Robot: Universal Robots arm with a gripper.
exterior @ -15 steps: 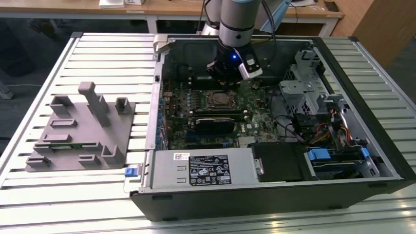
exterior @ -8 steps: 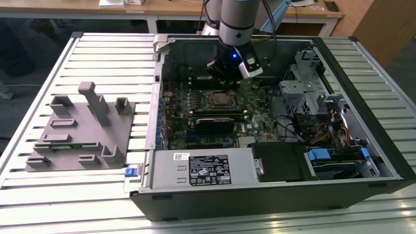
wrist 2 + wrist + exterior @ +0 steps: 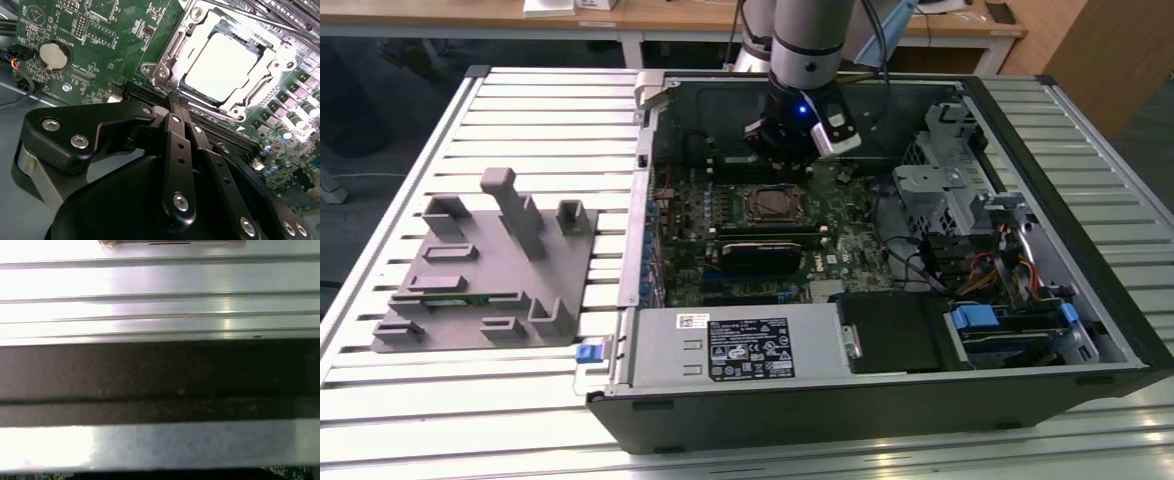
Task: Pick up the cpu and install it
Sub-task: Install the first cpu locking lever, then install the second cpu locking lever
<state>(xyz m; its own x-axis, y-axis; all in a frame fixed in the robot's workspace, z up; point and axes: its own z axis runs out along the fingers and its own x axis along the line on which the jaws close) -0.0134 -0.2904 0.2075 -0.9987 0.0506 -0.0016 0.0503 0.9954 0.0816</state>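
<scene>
Second wrist view has the gripper in the foreground as a mass of black linkage arms and bolts; its fingers run together towards a point just short of the socket, and they seem closed with nothing between them, though the tips are hard to make out. Just beyond them sits the cpu, its pale silvery top glaring under the light, lying flat inside the metal socket frame on the green motherboard. The chip is apart from the gripper and not held. A round coin battery stands on the board off to one side of the socket. From the exterior view, the gripper hangs from the arm over the far part of the open computer case, a little beyond the socket, where the cpu shows as a small square in its frame. The case lies on a slatted metal table. On the exterior view's left, well apart from the case, rests a grey plastic fixture with upright blocks.
</scene>
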